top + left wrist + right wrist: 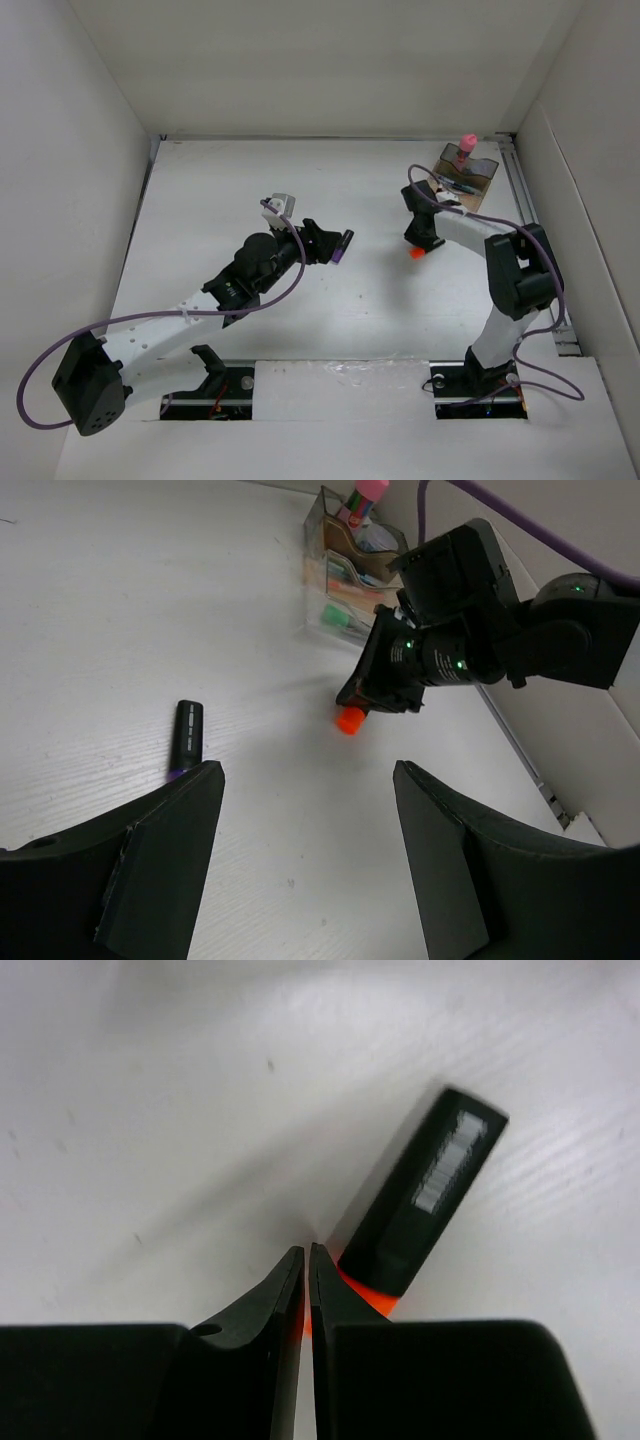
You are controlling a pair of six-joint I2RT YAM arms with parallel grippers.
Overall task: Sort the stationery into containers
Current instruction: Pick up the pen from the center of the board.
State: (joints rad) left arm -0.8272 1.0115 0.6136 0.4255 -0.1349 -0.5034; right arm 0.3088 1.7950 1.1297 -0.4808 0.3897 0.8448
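- Seen from overhead, two black-and-white robot arms [150, 340] reach up from the bottom edge over a white tabletop [230, 180].
- A smoky-brown organiser [482, 180] stands in the upper right of the frame. A pink-capped bottle [465, 148] stands upright in it.
- The right fingers [250, 1330] are right of centre, down and left of the organiser. They are closed almost to touching, with only a thin slit between them.
- An orange-tipped marker [425, 1195] lies on the tabletop. Its orange end is tucked against those fingers and its black body points to the upper right of the right wrist view. Orange shows through the slit, but I cannot tell whether the marker is pinched.
- The left fingers [160, 860], mid-frame from overhead, stand wide apart with nothing between them.
- A purple-tipped marker [188, 735] lies flat just beyond them, left of centre in the left wrist view and well apart from the orange one.
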